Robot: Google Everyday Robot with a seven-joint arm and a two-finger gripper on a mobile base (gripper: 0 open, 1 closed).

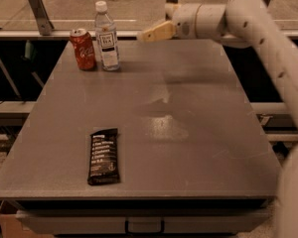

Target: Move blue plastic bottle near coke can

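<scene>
The blue plastic bottle (107, 37), clear with a white cap and a white label, stands upright at the table's far left. The coke can (83, 49), red with a silver top, stands right beside it on its left, almost touching. My gripper (148, 34) hangs above the table's far edge, well to the right of the bottle. It is open, empty and touches nothing.
A flat black snack bar wrapper (104, 155) lies near the front left of the grey table (188, 133). A rail with metal brackets (38, 10) runs behind the table. My arm (258, 29) reaches in from the right.
</scene>
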